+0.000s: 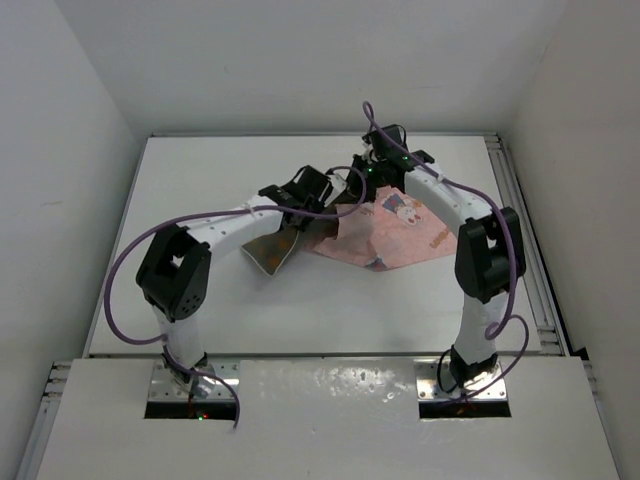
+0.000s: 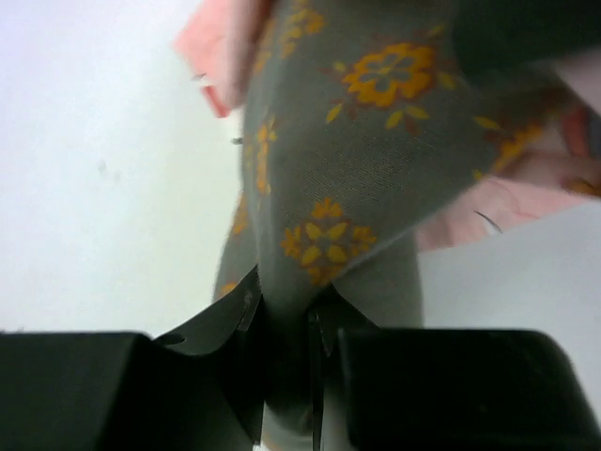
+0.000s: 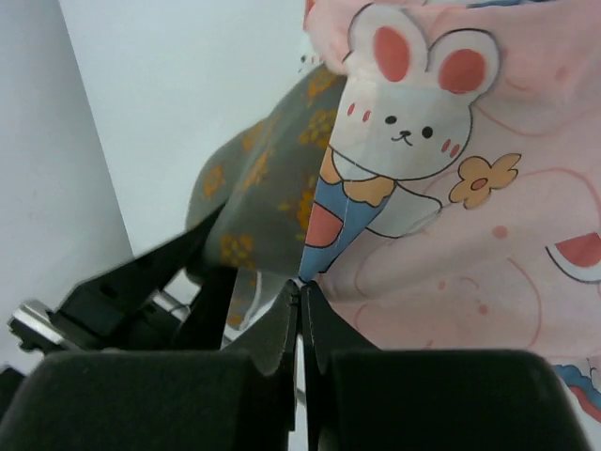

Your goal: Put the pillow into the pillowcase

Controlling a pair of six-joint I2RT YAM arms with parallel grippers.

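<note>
The pillow point(image 1: 270, 250), grey with orange flowers, hangs tilted from my left gripper point(image 1: 297, 215), its lower corner near the table. In the left wrist view, the pillow point(image 2: 376, 160) runs up from between the jaws of the left gripper point(image 2: 287, 315), which is shut on its edge. The pink bunny-print pillowcase point(image 1: 405, 232) lies to the right, its left edge lifted by my right gripper point(image 1: 372, 182). In the right wrist view, the right gripper point(image 3: 300, 285) is shut on the edge of the pillowcase point(image 3: 470, 254), with the pillow point(image 3: 268, 178) just left of it.
The white table point(image 1: 200, 180) is walled at the back and sides, with metal rails point(image 1: 525, 230) along its right edge. Purple cables loop off both arms. In the right wrist view, the left gripper's black body point(image 3: 122, 291) sits close by at lower left.
</note>
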